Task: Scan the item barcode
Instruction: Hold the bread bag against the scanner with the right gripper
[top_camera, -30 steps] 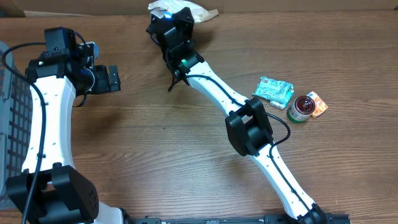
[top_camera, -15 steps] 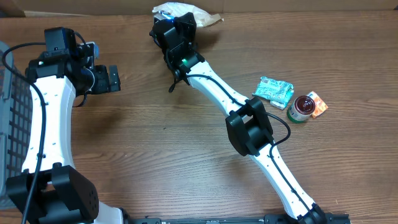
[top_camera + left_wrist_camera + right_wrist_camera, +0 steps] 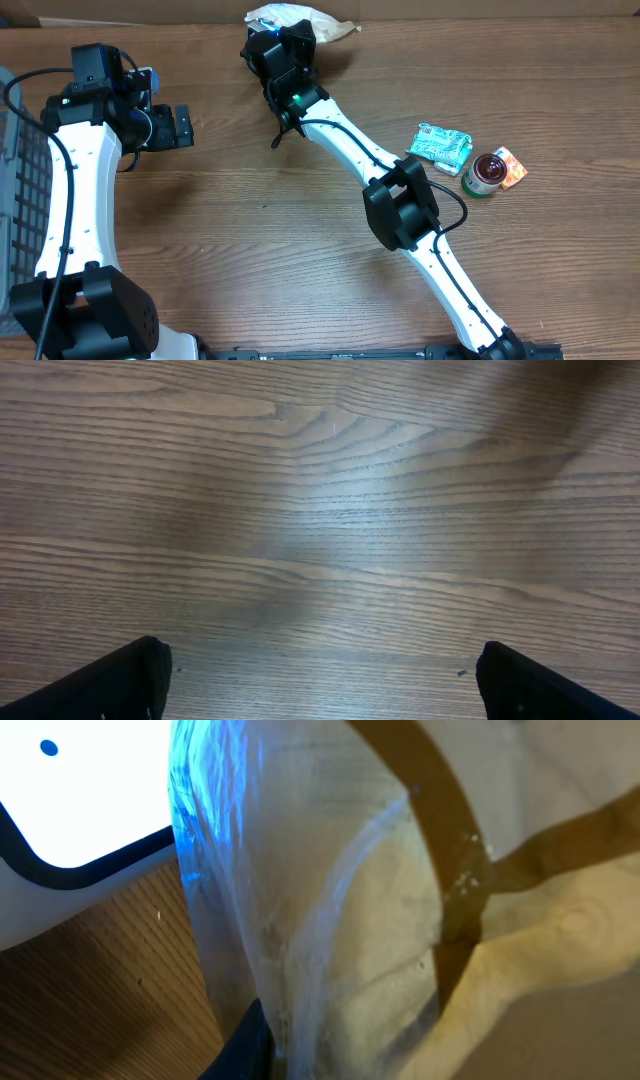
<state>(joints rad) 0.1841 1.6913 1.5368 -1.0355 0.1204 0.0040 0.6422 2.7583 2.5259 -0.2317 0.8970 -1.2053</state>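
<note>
Right end effector (image 3: 281, 38) is clenched on the pale plastic bag (image 3: 327, 18) at the bench's (image 3: 260, 260) far edge, holding it close to a glowing white panel (image 3: 70, 790), likely to present its barcode, while the left end effector (image 3: 181, 127) hangs released, clear of the action.

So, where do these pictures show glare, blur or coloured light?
Left wrist view: a pale sheen on the table, grain sharp. Right wrist view: the plastic bag fills the frame, blurred, tinted blue along its left fold; the white surface at top left is blown out. Overhead view: even light, soft shadows.
</note>
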